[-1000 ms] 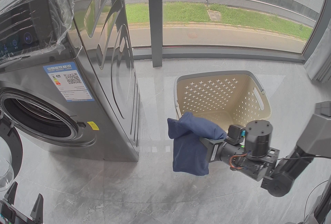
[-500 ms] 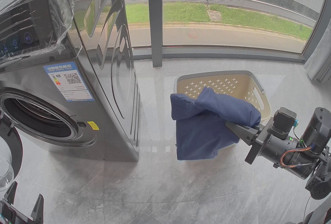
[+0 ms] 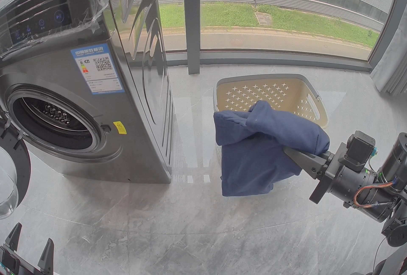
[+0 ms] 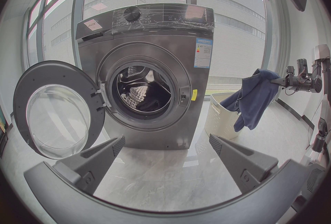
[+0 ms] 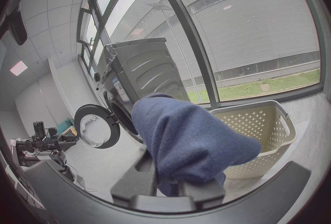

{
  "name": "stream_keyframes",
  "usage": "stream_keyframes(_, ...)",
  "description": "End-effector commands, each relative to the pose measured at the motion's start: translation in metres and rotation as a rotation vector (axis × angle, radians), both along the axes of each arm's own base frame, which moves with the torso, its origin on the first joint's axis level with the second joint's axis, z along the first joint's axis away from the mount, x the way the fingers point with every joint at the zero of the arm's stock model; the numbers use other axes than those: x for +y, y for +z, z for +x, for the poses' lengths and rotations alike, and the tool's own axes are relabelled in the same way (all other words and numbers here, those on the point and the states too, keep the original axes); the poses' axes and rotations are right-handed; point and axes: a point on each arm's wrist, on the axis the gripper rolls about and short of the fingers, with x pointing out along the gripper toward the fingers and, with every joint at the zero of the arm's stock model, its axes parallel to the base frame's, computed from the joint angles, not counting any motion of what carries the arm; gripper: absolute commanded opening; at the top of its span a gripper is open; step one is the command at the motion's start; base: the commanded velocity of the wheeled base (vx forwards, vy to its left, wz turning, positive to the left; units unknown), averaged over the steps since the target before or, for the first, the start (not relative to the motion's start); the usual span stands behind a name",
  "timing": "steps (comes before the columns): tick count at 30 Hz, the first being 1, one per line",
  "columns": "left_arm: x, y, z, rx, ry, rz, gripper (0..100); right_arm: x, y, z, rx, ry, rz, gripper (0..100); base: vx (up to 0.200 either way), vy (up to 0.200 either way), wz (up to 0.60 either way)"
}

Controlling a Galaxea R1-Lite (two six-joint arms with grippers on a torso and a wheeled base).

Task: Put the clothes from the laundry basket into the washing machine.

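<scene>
The left gripper (image 3: 29,248) sits at the lower left of the head view, fingers spread wide and empty. At the lower right, the right gripper (image 3: 294,153) is clamped on a blue garment (image 3: 250,153). The garment hangs in the air over the near rim of the beige laundry basket (image 3: 313,93), higher and farther right against the basket than a second ago. The view itself has shifted, so more of the drum of the washing machine (image 3: 140,89) shows at the left, its door (image 3: 15,170) open.
</scene>
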Motion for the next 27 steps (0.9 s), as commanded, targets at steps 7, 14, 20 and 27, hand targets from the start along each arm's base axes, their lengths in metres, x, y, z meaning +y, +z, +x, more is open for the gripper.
stream_keyframes(7,0.0000,-0.0044,0.0003,0.005,0.001,-0.003,100,0.0076,0.0010,-0.0074,-0.002,0.043,0.006,0,-0.143,0.000,0.00)
stream_keyframes(14,0.0000,-0.0044,0.0003,0.005,-0.001,-0.005,100,0.0078,0.0010,-0.0076,-0.001,0.045,0.008,0,0.000,0.086,0.00)
stream_keyframes(20,0.0000,-0.0044,0.0003,0.005,-0.001,-0.005,100,0.0082,0.0003,-0.0072,0.003,0.045,0.007,0,0.000,0.200,0.00)
stream_keyframes(27,0.0000,-0.0044,0.0003,0.005,-0.001,-0.006,100,0.0099,-0.0007,-0.0077,0.006,0.053,0.004,0,0.000,0.200,0.00)
